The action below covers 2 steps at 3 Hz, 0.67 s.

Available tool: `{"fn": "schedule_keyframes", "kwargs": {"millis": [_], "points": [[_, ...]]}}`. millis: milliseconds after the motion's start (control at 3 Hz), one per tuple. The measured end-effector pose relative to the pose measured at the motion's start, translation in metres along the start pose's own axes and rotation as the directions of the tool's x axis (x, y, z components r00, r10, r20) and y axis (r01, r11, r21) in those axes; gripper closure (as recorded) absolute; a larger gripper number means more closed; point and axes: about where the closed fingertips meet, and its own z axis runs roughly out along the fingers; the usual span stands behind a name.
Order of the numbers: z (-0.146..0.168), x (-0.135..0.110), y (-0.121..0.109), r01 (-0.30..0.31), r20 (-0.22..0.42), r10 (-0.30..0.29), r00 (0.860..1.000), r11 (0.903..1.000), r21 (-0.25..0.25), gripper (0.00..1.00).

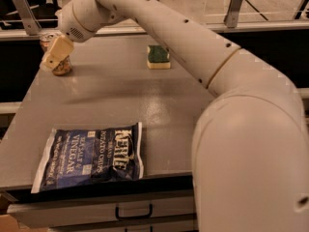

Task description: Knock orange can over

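The orange can (pixel 62 67) stands at the far left corner of the grey table (pixel 120 100). It is mostly covered by my gripper (pixel 54 54), whose tan fingers lie right across its front. Only the can's silver top and its lower part show. The can looks upright. My white arm reaches in from the right foreground and fills much of the view.
A dark blue chip bag (pixel 91 157) lies flat near the table's front left edge. A green and yellow sponge (pixel 158 57) sits at the back middle. A drawer handle (pixel 133 211) shows below the table front. Metal rail posts stand behind the table.
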Motion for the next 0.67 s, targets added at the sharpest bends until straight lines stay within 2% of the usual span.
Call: {"fn": "schedule_keyframes", "kwargs": {"millis": [333,667], "points": [[0.03,0.013,-0.009,-0.092,0.009,0.092,0.996,0.9957,-0.005,0.0],[0.049,0.025,-0.012,-0.181,0.015,0.181,0.983,0.9835,-0.011,0.0]]}}
